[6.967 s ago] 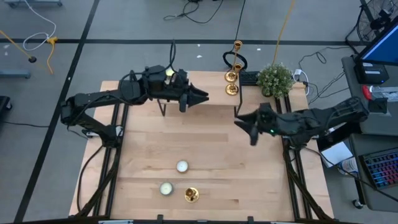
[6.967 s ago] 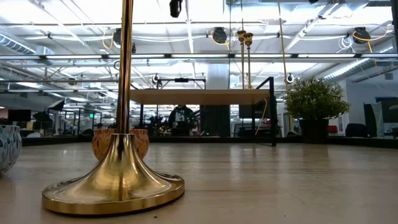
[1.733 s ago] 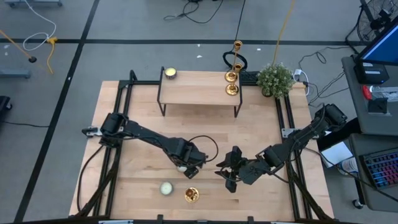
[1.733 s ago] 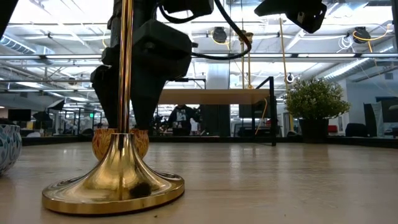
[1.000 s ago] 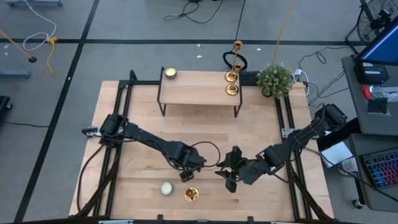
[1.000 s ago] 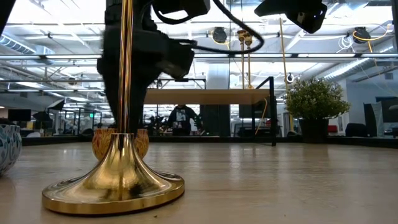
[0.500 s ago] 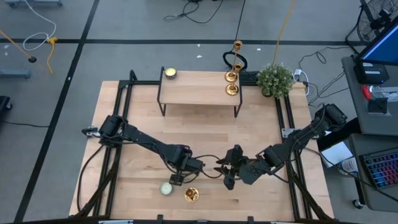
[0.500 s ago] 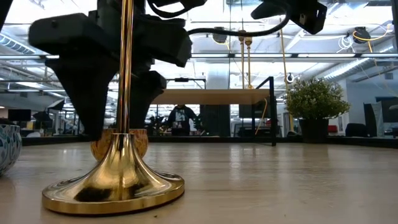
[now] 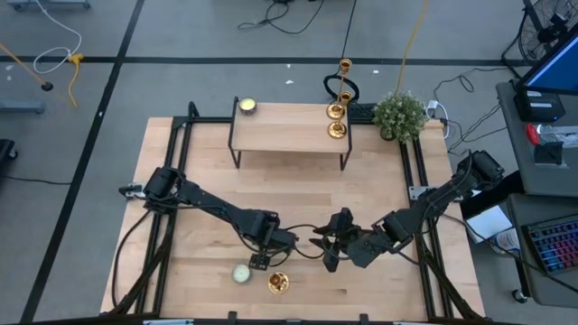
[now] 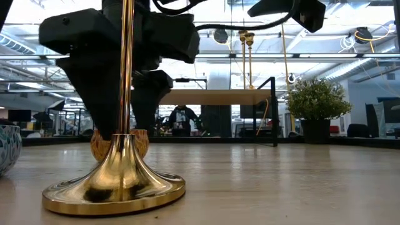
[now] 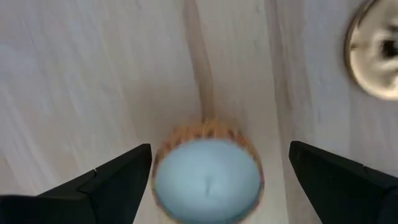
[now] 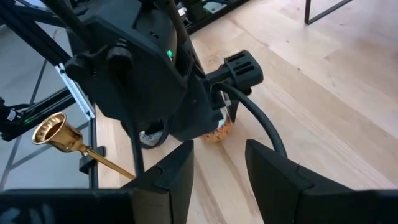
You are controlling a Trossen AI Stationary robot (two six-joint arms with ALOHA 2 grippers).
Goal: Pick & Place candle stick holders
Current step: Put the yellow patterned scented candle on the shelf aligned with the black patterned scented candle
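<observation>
One gold candle stick holder (image 9: 278,283) stands on its round base near the table's front edge, and fills the low view (image 10: 119,184). Two more (image 9: 336,110) (image 9: 337,129) stand on the raised shelf's right end. My left gripper (image 9: 262,255) (image 11: 220,149) points straight down, open, with one finger on either side of a pale round candle (image 11: 207,180) lying on the table; a gap shows on both sides. Just right of it, my right gripper (image 9: 327,257) (image 12: 219,144) hangs above the table, open and with nothing between its fingers.
A second candle (image 9: 241,273) lies left of the front holder, and a third (image 9: 247,106) sits on the shelf (image 9: 289,135). A potted plant (image 9: 398,115) stands at the far right corner. A blue-patterned bowl (image 10: 7,147) shows at the low view's left edge.
My left gripper has come down and turned to point down over the candle, and its fingers now stand side by side, either side of the front holder's stem in the low view. It has opened wider. The candle and the holders have kept their places.
</observation>
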